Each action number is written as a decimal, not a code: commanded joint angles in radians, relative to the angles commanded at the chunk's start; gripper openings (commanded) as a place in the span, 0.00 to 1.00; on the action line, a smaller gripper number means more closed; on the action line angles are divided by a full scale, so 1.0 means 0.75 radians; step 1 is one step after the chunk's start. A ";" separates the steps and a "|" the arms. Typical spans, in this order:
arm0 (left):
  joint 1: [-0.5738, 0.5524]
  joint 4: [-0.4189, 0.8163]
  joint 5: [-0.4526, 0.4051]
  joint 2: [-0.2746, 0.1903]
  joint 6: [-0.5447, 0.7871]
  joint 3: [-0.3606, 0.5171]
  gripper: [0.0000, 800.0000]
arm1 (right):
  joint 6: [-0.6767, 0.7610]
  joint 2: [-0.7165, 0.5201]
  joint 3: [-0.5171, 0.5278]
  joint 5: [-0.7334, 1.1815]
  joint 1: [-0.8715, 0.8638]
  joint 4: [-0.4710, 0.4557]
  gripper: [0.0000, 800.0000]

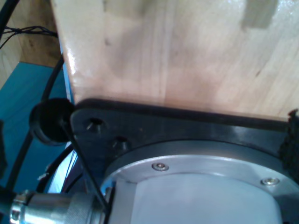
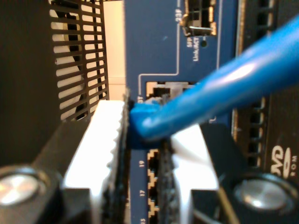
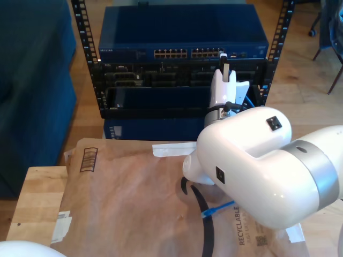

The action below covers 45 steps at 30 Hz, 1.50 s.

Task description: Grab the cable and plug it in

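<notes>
The bright blue cable [image 2: 224, 84] runs slantwise out of my second gripper [image 2: 145, 128], which is shut on its plug end [image 2: 140, 116] between the white ribbed fingers [image 2: 110, 140]. The plug tip sits right at an open port [image 2: 163, 91] on the blue switch face [image 2: 154, 42]; I cannot tell whether it is seated. In the exterior view my second gripper [image 3: 224, 60] reaches up to the right end of the port row [image 3: 187, 53] of the blue switch [image 3: 182, 27]. A stretch of the cable [image 3: 217, 210] lies on the brown paper below the arm.
The switch sits in a black rack [image 3: 80, 32] above dark server panels [image 3: 155, 80]. Brown paper [image 3: 123, 198] covers the table. The big white arm [image 3: 257, 160] hides the exterior view's right foreground. The first wrist view faces a wooden tabletop [image 1: 187, 46] and a black mounting plate [image 1: 187, 126].
</notes>
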 joint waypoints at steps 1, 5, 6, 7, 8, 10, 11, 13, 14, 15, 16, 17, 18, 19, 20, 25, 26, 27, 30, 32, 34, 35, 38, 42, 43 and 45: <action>0.000 0.000 0.000 -0.002 0.002 0.000 1.00 | 0.000 0.006 -0.014 0.000 0.000 0.000 0.00; 0.000 0.000 0.000 0.000 0.002 0.000 1.00 | 0.000 0.029 -0.059 0.002 -0.002 -0.002 0.00; 0.000 0.000 0.000 0.000 0.000 0.000 1.00 | 0.000 0.031 -0.063 0.002 -0.002 -0.002 0.00; 0.000 0.000 0.000 -0.002 0.000 0.000 1.00 | 0.000 0.031 -0.063 0.002 -0.002 -0.002 0.00; 0.000 0.000 0.000 0.000 0.000 0.000 1.00 | 0.000 0.031 -0.061 0.002 -0.004 -0.004 0.00; 0.000 0.000 0.000 0.000 0.000 0.000 1.00 | 0.000 0.029 -0.053 0.002 -0.004 -0.004 0.00; 0.000 0.000 0.000 0.000 0.000 0.000 1.00 | 0.000 0.029 -0.051 0.002 -0.004 -0.004 0.00; 0.000 0.000 0.000 0.000 0.000 0.000 1.00 | 0.000 0.029 -0.049 0.002 -0.004 -0.004 0.00; 0.000 0.000 0.000 0.000 0.000 0.000 1.00 | 0.000 0.029 -0.049 0.000 -0.004 -0.002 0.00; 0.000 0.000 0.000 0.000 0.000 0.000 1.00 | 0.000 0.029 -0.049 0.000 -0.004 -0.002 0.00; 0.000 0.000 0.000 -0.002 0.000 0.000 1.00 | 0.000 0.029 -0.049 0.000 -0.004 0.000 0.00; 0.000 0.000 0.000 -0.002 0.000 0.000 1.00 | 0.000 0.029 -0.051 0.000 -0.004 0.000 0.00; 0.000 0.000 0.000 0.000 0.000 0.000 1.00 | 0.000 0.029 -0.051 -0.002 -0.004 0.000 0.00; 0.000 0.000 0.000 0.000 0.000 0.000 1.00 | 0.000 0.029 -0.049 -0.002 -0.004 0.000 0.00; 0.000 0.000 0.000 -0.002 0.000 0.000 1.00 | 0.000 0.029 -0.049 -0.002 -0.004 0.002 0.00; 0.000 0.000 0.000 -0.002 0.000 0.000 1.00 | 0.000 0.031 -0.055 0.000 -0.004 0.002 0.00; 0.000 0.000 0.000 0.000 0.000 0.000 1.00 | 0.000 0.031 -0.055 0.000 -0.006 0.002 0.00; 0.000 0.000 0.000 0.000 0.000 0.000 1.00 | 0.000 0.033 -0.055 0.002 -0.006 0.002 0.00; 0.000 0.000 0.000 0.000 0.002 0.000 1.00 | 0.000 0.045 -0.055 0.002 -0.010 0.000 0.00; 0.000 0.000 0.000 -0.002 0.000 0.000 1.00 | 0.000 0.045 -0.055 0.002 -0.016 0.000 0.00; 0.000 0.000 0.000 0.000 0.000 0.000 1.00 | 0.000 0.045 -0.055 0.002 -0.016 0.000 0.00; 0.000 0.000 0.000 0.000 0.000 0.000 1.00 | 0.000 0.045 -0.055 0.002 -0.016 0.000 0.00; 0.000 0.000 0.000 -0.002 0.000 0.000 1.00 | 0.000 0.045 -0.059 0.002 -0.016 0.000 0.00; 0.000 0.000 0.000 0.000 0.000 0.000 1.00 | 0.000 0.043 -0.061 0.004 -0.016 0.000 0.00; 0.000 0.000 0.000 -0.002 0.000 0.000 1.00 | 0.000 0.043 -0.063 0.004 -0.016 0.000 0.00; 0.000 0.000 0.000 0.000 0.000 0.000 1.00 | 0.000 0.043 -0.078 0.006 -0.016 0.000 0.00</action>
